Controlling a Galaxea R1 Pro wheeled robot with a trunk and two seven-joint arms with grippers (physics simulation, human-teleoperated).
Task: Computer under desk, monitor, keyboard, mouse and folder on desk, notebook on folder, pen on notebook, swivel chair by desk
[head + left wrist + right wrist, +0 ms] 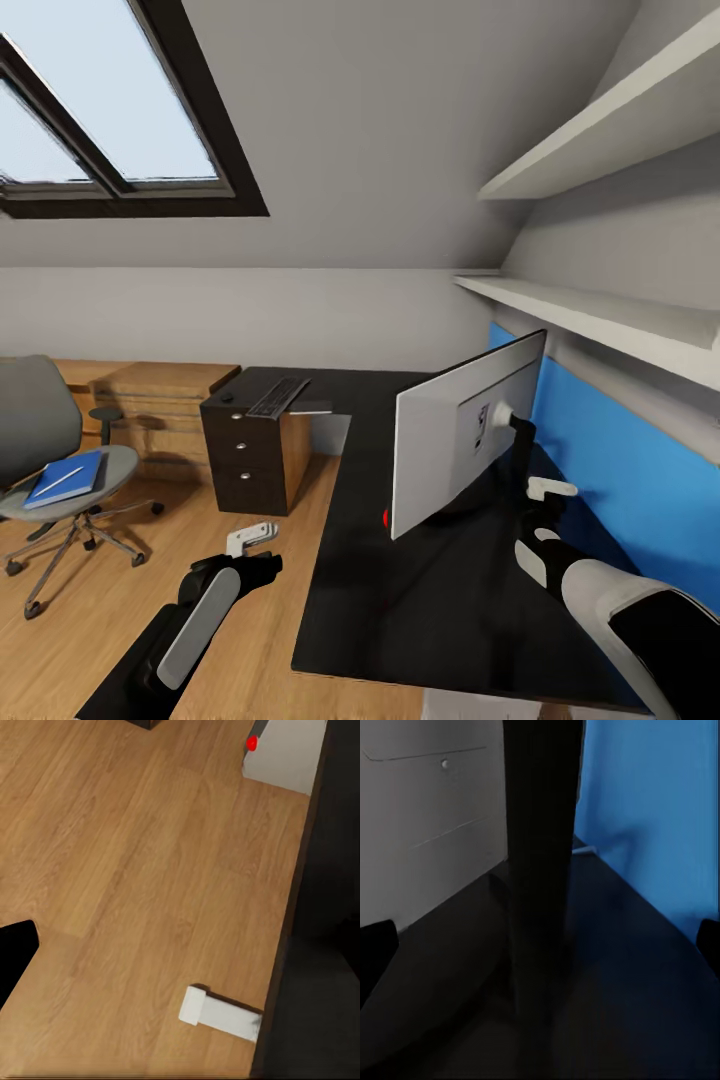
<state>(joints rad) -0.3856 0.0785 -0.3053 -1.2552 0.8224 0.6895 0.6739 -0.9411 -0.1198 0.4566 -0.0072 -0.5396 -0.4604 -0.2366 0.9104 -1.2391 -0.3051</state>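
Black desk [440, 600] bears the monitor [465, 440]; right tool [545, 500] apparently open behind it.

Attic room with sloped pale grey walls [400, 150] and a dark-framed skylight [110, 110] up top letting in daylight. Light wood floor [130, 620] all over. 2 white shelves [600, 310] run along the right wall, and a low light-wood unit [160, 400] sits against the far wall.
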